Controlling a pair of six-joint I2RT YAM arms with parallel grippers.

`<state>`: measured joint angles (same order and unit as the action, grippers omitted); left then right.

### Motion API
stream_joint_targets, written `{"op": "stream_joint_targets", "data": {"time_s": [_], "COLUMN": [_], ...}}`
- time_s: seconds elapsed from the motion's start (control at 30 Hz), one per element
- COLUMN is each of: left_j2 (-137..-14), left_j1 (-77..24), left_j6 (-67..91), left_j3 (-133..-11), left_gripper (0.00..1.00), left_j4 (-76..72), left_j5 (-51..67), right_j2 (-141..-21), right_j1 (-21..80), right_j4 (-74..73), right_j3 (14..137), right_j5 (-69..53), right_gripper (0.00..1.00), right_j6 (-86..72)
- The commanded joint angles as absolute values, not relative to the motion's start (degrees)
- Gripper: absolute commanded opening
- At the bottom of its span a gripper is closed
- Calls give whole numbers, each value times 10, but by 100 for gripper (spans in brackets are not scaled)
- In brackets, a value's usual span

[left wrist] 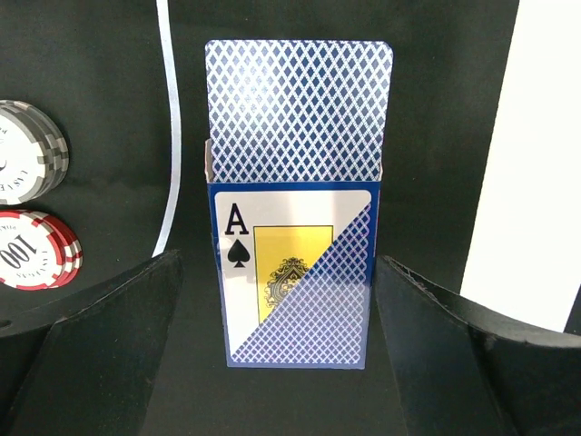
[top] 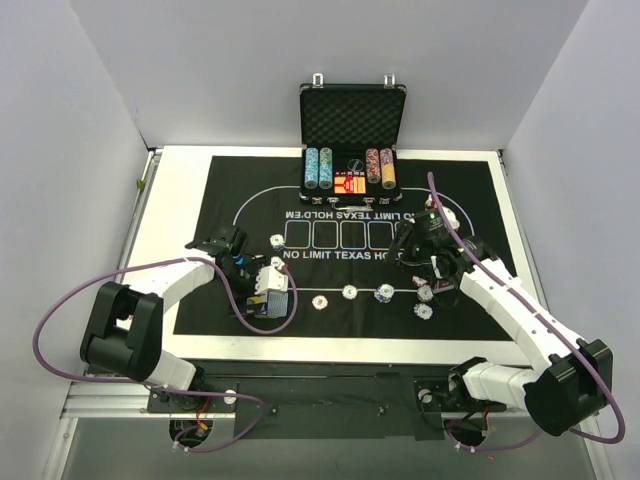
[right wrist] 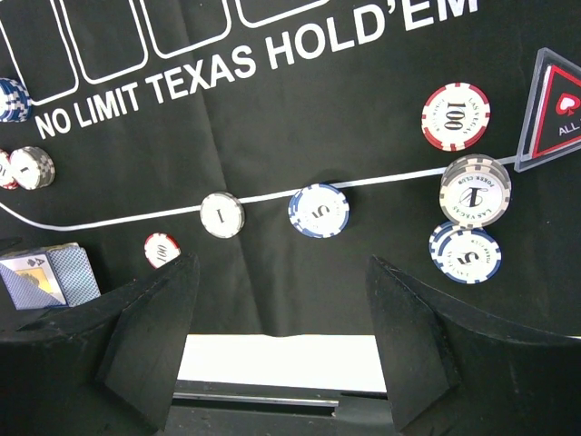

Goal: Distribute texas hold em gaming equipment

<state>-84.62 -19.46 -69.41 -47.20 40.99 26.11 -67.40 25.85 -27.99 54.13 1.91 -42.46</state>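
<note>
- I'm looking at a white tabletop (top: pixel 170 220) boxed in by plain pale walls (top: pixel 60 150). A black fabric mat lettered "NO LIMIT TEXAS HOLD'EM" (top: pixel 230 200) covers most of it.
- Only the top view gives me the open black foam-lined case (top: pixel 352 110) at the mat's far edge, with chip columns inside.
- On the left wrist camera, the left gripper (left wrist: pixel 280 262) is spread wide around a blue card box printed with an ace of spades (left wrist: pixel 295 282). Blue-backed playing cards (left wrist: pixel 295 109) stick out of it.
- On the right wrist camera, the right gripper (right wrist: pixel 281 263) is spread with nothing between its fingers, above the mat's near edge.
- That view reads the numerals: a red striped "100" chip (right wrist: pixel 456 116), a grey chip stack (right wrist: pixel 475 189), a blue-and-white "5" stack (right wrist: pixel 465 253).
</note>
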Motion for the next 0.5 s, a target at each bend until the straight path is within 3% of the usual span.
{"op": "stream_joint_targets", "data": {"time_s": [0.0,0.47], "left_j2": [-838,-867], "left_j1": [-195,-196], "left_j6": [-693,-721], "left_j3": [-496,-468], "left_gripper": [97,97], "left_j4": [428,400], "left_j5": [272,258], "right_j2": [-679,-679], "right_j1": [255,256], "right_j4": [-279,-281], "right_j3": [553,555], "right_j5": [15,13], "right_gripper": [69,68], "right_j6": [-418,-416]}}
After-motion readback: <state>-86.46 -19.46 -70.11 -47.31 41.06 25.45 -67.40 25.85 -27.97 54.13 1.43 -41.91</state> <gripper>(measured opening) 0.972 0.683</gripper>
